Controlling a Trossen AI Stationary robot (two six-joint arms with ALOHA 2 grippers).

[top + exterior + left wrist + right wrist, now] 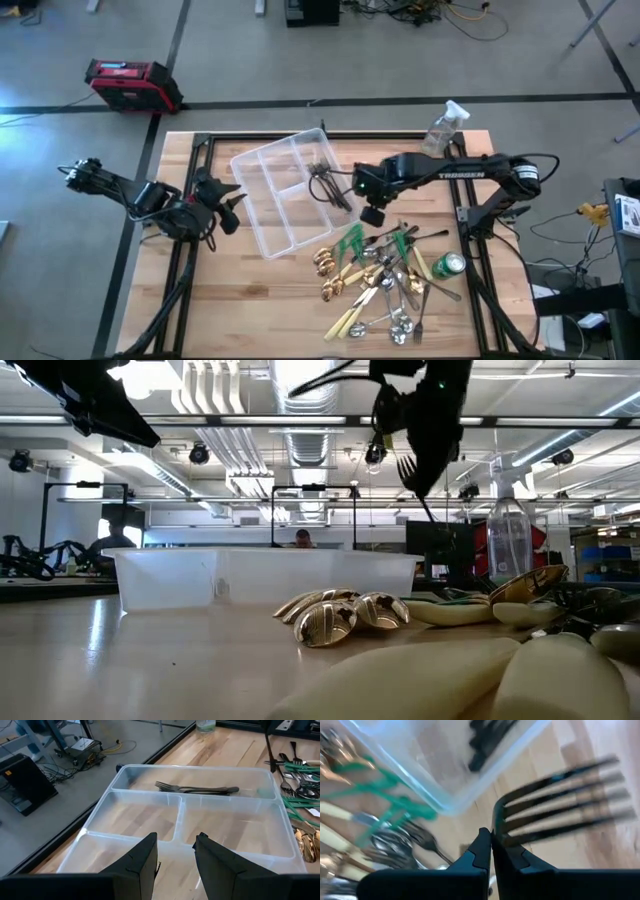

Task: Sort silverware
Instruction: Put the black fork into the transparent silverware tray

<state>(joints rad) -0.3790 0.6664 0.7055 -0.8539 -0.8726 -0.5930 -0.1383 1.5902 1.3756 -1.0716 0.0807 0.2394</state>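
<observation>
A clear divided tray (262,172) sits mid-table, with a few dark forks (200,789) lying in its right-hand compartment. The loose silverware pile (385,285) of gold spoons (330,615), green-handled pieces (395,805), silver spoons and cream-handled knives lies on the table right of and nearer than the tray. My right gripper (372,213) hovers between tray and pile, shut on a dark fork (560,802). My left gripper (176,851) is open at the tray's left side (232,203), touching nothing. My right gripper pinches the dark fork at its neck (496,822), just behind the tines, between the two shut fingers (482,852). The fork is lifted clear of the table. In the low view its tines (405,465) sit up by the gripper and its handle (432,510) slants down below.
A green can (450,265) lies at the pile's right edge, and a clear spray bottle (445,125) stands near the table's far right corner. Bare wood shows on the near left part of the table (230,310). A red case (130,82) sits on the floor beyond.
</observation>
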